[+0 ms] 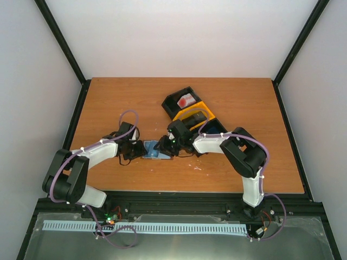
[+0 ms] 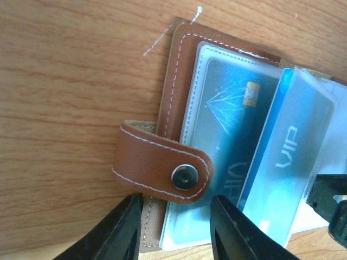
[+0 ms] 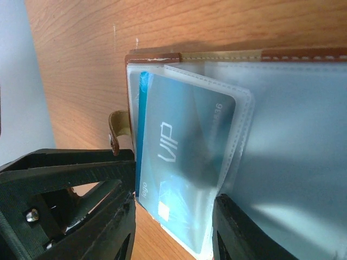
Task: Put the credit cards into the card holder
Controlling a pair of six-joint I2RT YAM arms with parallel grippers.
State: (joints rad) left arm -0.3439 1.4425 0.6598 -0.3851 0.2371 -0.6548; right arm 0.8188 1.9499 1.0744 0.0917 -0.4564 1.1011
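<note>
Card holder [image 1: 157, 149] open on worktop [image 1: 108, 97].
Right end effector [image 3: 176, 208] part open around blue credit card [image 3: 184, 151]; left end effector [image 2: 176, 216] astride its edge, grip impossible to tell.

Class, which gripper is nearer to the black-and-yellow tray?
Right. The right gripper is just in front of the tray, at the right side of the card holder. The left gripper is at the holder's left side, farther from the tray.

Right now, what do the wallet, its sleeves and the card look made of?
Wallet: brown leather or imitation, matte, pale stitching, shiny metal-looking snap. Sleeves: clear soft plastic, glossy, one bowing upward. Card: blue plastic, apparently stiff, printed VIP.
</note>
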